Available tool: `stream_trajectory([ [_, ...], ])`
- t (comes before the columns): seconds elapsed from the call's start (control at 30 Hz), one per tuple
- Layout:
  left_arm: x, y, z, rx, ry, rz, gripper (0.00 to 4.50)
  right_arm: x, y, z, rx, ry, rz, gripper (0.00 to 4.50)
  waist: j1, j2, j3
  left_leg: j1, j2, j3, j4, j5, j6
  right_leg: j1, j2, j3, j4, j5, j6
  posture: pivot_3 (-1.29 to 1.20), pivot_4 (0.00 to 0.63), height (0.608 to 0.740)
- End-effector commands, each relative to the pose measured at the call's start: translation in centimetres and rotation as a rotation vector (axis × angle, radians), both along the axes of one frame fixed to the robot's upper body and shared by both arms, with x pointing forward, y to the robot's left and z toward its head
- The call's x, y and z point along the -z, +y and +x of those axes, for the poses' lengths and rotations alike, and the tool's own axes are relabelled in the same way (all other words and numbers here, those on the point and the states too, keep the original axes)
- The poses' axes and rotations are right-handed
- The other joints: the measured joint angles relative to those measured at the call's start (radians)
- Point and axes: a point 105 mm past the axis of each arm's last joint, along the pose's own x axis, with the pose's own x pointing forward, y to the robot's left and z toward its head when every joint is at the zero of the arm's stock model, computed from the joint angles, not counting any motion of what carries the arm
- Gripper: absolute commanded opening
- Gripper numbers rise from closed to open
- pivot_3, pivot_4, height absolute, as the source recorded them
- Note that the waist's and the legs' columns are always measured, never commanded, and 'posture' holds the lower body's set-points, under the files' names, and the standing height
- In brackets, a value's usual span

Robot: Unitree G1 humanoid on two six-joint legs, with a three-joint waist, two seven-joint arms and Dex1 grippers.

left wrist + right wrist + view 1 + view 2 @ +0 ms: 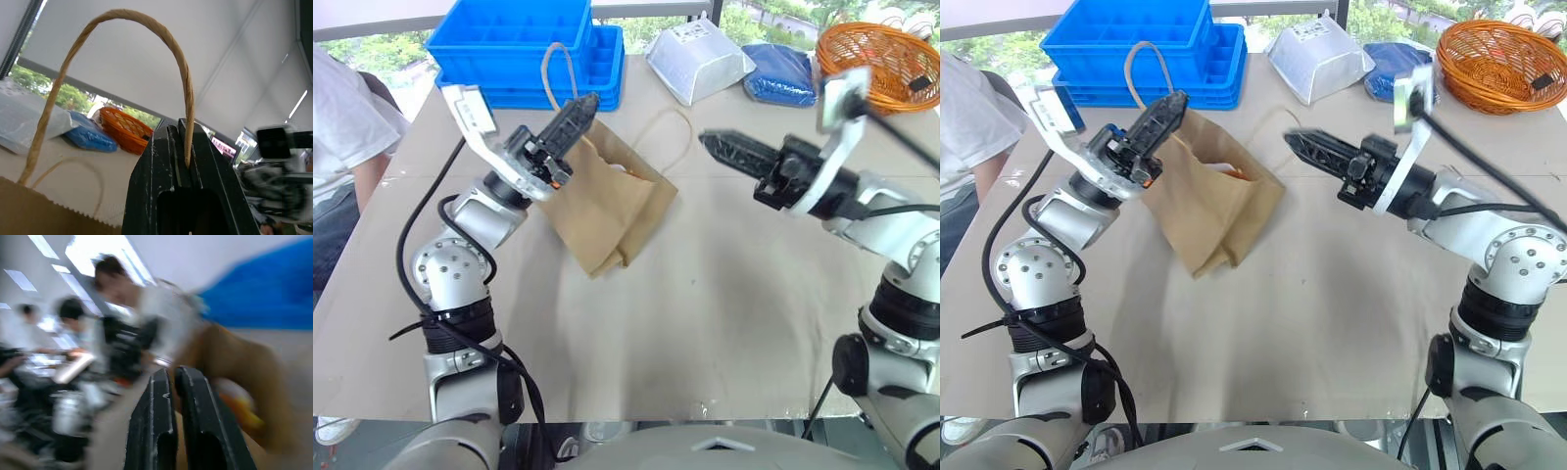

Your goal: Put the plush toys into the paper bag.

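The brown paper bag (607,211) is lifted by one handle at the table's middle left, and its lower end still rests on the table. My left gripper (578,106) is shut on one looped cord handle (186,88), which is pinched between its fingers. The other handle (671,122) hangs loose. A plush toy (1234,171), white with orange-yellow, peeks from the bag's open mouth and appears again as a blur (237,404) in the right wrist view. My right gripper (705,142) hovers level just right of the bag's mouth, pointing at it, fingers together and holding nothing.
Stacked blue crates (524,44) stand behind the bag. A white plastic pouch (700,61), a blue bag (778,73) and an orange wicker basket (881,59) line the far right. A person in a white shirt (342,127) sits at the table's left edge.
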Motion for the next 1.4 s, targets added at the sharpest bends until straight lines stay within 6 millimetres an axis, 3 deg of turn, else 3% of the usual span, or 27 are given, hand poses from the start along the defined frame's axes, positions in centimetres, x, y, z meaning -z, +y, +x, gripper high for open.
stream_trajectory([
  [0.03,0.0,-0.8,-0.9,0.026,-0.053,0.040,0.00,0.7,-0.8,0.9,0.058,-0.054,-0.093,1.84,-0.001,0.000,0.000,0.000,0.000,0.000,0.000,0.000,0.000,0.000,0.000,0.000,0.000,0.000,0.000,0.00,0.150,0.740],
  [0.2,0.2,-1.1,-1.8,0.052,-0.056,0.049,0.00,2.6,-1.5,4.0,0.142,0.023,-0.200,4.35,-0.010,0.000,0.000,0.001,0.003,0.001,0.000,0.000,0.000,0.000,0.003,0.002,0.000,0.000,0.000,0.00,0.150,0.740],
  [0.27,0.2,-1.0,-2.1,0.051,-0.054,0.050,0.00,2.8,-1.3,4.9,0.137,0.040,-0.206,4.48,-0.012,0.000,0.000,0.001,0.003,0.001,0.000,0.000,0.000,0.000,0.003,0.002,0.000,0.000,0.000,0.00,0.150,0.740],
  [0.43,0.6,-0.4,-3.3,0.024,-0.040,0.067,0.00,1.2,2.9,6.3,-0.012,0.028,-0.149,4.48,-0.025,0.000,0.000,0.001,0.004,0.003,0.000,0.000,0.000,-0.002,0.003,0.006,0.000,0.000,0.000,0.00,0.150,0.740],
  [0.63,1.0,-0.1,-4.2,-0.018,-0.033,0.078,0.00,1.1,5.2,9.1,0.004,0.004,-0.176,4.48,-0.016,0.000,0.000,0.000,0.004,0.002,0.000,0.000,0.000,-0.002,0.003,0.005,0.000,0.000,0.000,0.00,0.150,0.740],
  [0.77,0.7,0.3,-4.6,-0.059,-0.045,0.078,0.00,-0.5,6.4,9.2,-0.041,-0.046,-0.126,3.31,-0.014,0.000,0.000,-0.001,0.002,0.002,0.000,0.000,0.000,-0.003,0.001,0.006,0.000,0.000,0.000,0.00,0.150,0.740],
  [0.9,0.4,0.6,-4.7,-0.080,-0.053,0.076,0.00,-2.8,7.0,7.6,-0.130,-0.109,-0.034,1.32,-0.016,0.000,0.000,-0.001,0.003,0.000,-0.001,0.000,0.000,-0.004,0.001,0.006,0.000,0.000,0.000,0.00,0.150,0.740],
  [0.97,-0.1,1.0,-4.5,-0.076,-0.065,0.085,0.00,-4.9,6.8,5.5,-0.206,-0.150,0.058,0.26,-0.016,0.000,0.000,-0.002,0.003,-0.001,-0.001,0.000,0.000,-0.004,0.001,0.006,0.000,0.000,0.000,0.00,0.150,0.740],
  [1.03,-0.9,1.7,-3.7,-0.057,-0.074,0.108,0.00,-6.8,6.2,2.8,-0.267,-0.193,0.125,0.26,-0.013,0.000,0.000,-0.001,0.003,-0.001,-0.001,0.000,0.000,-0.003,0.001,0.005,0.001,0.000,0.000,0.00,0.150,0.740],
  [1.13,-1.8,2.3,-2.2,-0.020,-0.078,0.155,0.00,-8.0,5.1,-0.2,-0.290,-0.230,0.161,0.26,-0.003,0.001,0.001,-0.003,0.003,-0.004,-0.001,0.000,0.000,-0.004,0.002,0.000,0.001,0.000,0.000,0.00,0.150,0.740],
  [1.4,-2.8,1.5,1.4,0.177,-0.119,0.310,0.00,-9.6,3.2,-4.1,-0.225,-0.280,0.191,0.26,-0.002,0.001,0.001,-0.002,-0.002,-0.002,-0.001,0.000,0.000,-0.003,0.002,-0.001,0.001,0.000,0.000,0.00,0.150,0.740],
])
